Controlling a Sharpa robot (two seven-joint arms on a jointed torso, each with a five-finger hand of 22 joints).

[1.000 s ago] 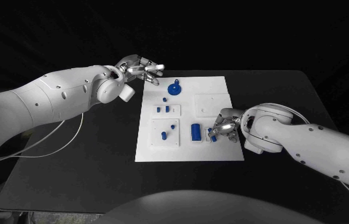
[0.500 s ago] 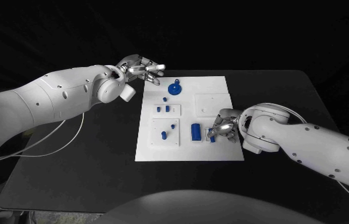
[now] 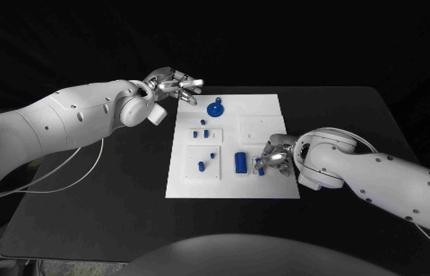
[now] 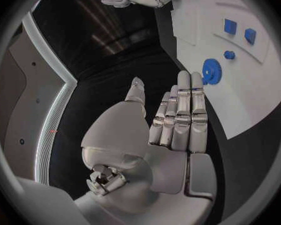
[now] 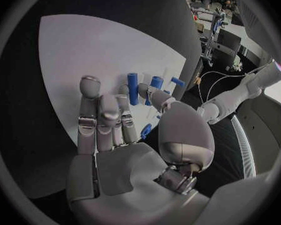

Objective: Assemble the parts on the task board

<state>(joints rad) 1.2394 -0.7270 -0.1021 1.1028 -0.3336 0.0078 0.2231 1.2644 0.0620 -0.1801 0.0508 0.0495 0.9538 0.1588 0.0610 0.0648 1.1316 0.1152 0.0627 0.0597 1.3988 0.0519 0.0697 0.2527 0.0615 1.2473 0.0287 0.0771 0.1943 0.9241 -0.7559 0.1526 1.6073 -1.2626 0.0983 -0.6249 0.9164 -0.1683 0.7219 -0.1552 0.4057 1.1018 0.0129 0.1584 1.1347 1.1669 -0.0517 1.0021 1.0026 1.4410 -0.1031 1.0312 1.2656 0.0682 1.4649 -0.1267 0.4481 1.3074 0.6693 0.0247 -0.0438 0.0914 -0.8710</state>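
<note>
We see the task board (image 3: pixel 269 186) at the centre of the black table (image 3: pixel 107 214), long axis running 12 to 6.

Right robot hand (image 3: pixel 273 158) sits over the board's 4 o'clock edge, fingers curled down onto a small blue part (image 3: pixel 261 166). In the right wrist view that hand (image 5: pixel 125 135) has thumb and fingers closed around a blue piece (image 5: pixel 146 130), a long bar mostly in plain view, but we can't tell whether it's seated in the board. We read it as grasping that part.

Just beside it at 9 o'clock stands a blue cylinder part (image 3: pixel 240 162); the wrist view shows it (image 5: pixel 133 88) past the fingertips, along with more blue pieces we can't tell apart.

Left robot hand (image 3: pixel 176 87) hovers off the board's 11 o'clock corner, above the table. In the left wrist view it (image 4: pixel 172 130) has fingers straight and side by side, thumb apart, nothing in it: released.

Blue gear-like disc (image 3: pixel 215 109) lies near the board's 12 o'clock end, also seen at (image 4: pixel 211 70). Small blue pegs (image 3: pixel 205 134) sit in the raised white blocks on the 9 o'clock side; too small to make out.
</note>
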